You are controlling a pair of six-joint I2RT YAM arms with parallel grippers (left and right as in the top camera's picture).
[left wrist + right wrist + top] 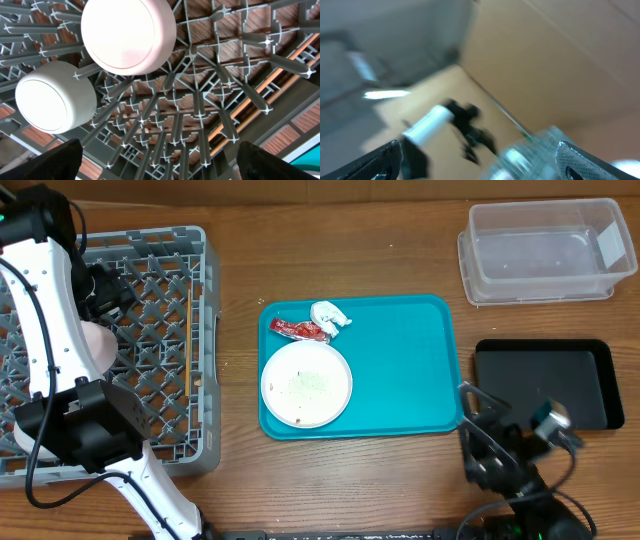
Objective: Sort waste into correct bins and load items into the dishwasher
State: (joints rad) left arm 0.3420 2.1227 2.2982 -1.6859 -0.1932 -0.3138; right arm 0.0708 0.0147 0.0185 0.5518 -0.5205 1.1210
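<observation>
The left gripper (160, 166) hung over the grey rack (200, 110), its jaws spread wide. A pinkish-white bowl (127, 32) sat upturned at the top of the lattice, with a white cup (55, 97) just beside it, lower left. A chopstick (265, 86) ran diagonally at the right, and a teal tray (311, 171) corner showed bottom right.

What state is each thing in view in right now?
left gripper: open, above dish rack
right gripper: open, holding nothing
pinkish bowl: in dish rack
chopsticks: in dish rack
plate: on teal tray, crumbs on it
red wrapper: on teal tray
tissue: on teal tray
clear tub: empty
black tray: empty
</observation>
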